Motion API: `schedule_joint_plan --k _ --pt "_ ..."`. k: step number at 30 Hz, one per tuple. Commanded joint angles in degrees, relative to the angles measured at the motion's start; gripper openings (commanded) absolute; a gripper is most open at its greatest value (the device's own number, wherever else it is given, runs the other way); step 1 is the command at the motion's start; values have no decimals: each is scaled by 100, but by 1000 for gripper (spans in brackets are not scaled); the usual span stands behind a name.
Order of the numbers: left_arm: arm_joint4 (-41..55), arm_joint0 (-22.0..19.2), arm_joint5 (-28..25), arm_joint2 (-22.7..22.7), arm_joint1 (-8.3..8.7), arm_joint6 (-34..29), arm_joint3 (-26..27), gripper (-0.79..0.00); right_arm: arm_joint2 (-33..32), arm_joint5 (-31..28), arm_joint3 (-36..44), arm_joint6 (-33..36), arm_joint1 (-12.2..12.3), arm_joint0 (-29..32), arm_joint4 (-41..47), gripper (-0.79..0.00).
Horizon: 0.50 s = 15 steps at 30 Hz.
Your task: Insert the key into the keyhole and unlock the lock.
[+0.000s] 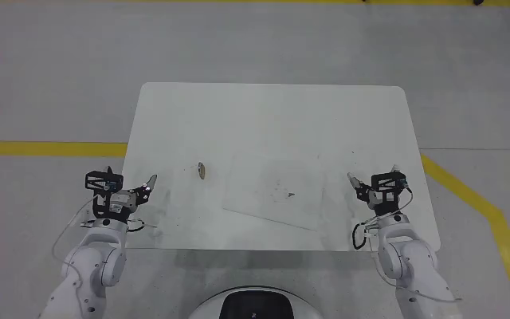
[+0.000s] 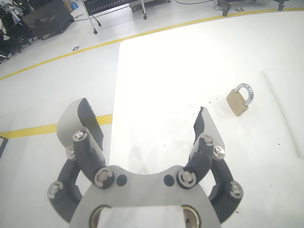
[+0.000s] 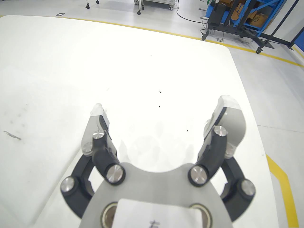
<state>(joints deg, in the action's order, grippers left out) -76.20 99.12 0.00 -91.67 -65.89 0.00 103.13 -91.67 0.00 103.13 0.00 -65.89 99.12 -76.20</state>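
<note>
Two grippers are hovering at the near corners of the white table point(image 1: 271, 120), and the unlocking job is not yet begun. The left gripper point(image 2: 142, 105) is hanging over the table's left edge with its jaws spread wide and nothing between them. The right gripper point(image 3: 161, 103) is sitting above the right-hand side, its jaws equally wide and empty.

The brass padlock point(image 2: 239, 102) is resting on the tabletop a little ahead of the left gripper, with its shackle appearing closed, just beside the edge of a thin clear sheet point(image 1: 247, 191). What is looking like the key point(image 1: 289, 194), a small dark sliver, is lying on that sheet, between the two grippers and well apart from the padlock.

Judging by this, the opening step is in hand: fetching the pieces. The next move is probably calling for one gripper to pinch the flat key off the sheet, a fiddly pick-up given how low it is lying. The other gripper will likely be needed to steady the padlock.

The left wrist view is giving the padlock's body and shackle, which the top view is reducing to a speck. The right wrist view is catching the key as a slim metal strip well off to that gripper's side. The top view is laying out how padlock, key and both arms stand to one another.
</note>
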Motion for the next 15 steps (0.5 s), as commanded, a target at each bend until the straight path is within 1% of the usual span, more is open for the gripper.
schedule_joint_plan --k 1,5,8,10,11,14,15 --pt "0 0 0 0 0 0 0 -1 0 0 0 0 0 0 0 0" --pt "0 0 0 0 0 0 0 0 15 -44 16 -15 -1 0 28 0" --pt "0 0 0 0 0 0 0 0 -8 -630 36 -173 8 -1 321 0" --pt "0 0 0 0 0 0 0 0 -19 -1319 104 -266 35 -12 456 0" --pt "0 0 0 0 0 0 0 0 -10 -1775 135 -356 57 -28 436 0" --pt "0 0 0 0 0 0 0 0 20 -3447 18 -711 138 -138 487 0" --pt "0 0 0 0 0 0 0 0 -1 -3842 -16 -738 171 -227 289 0"
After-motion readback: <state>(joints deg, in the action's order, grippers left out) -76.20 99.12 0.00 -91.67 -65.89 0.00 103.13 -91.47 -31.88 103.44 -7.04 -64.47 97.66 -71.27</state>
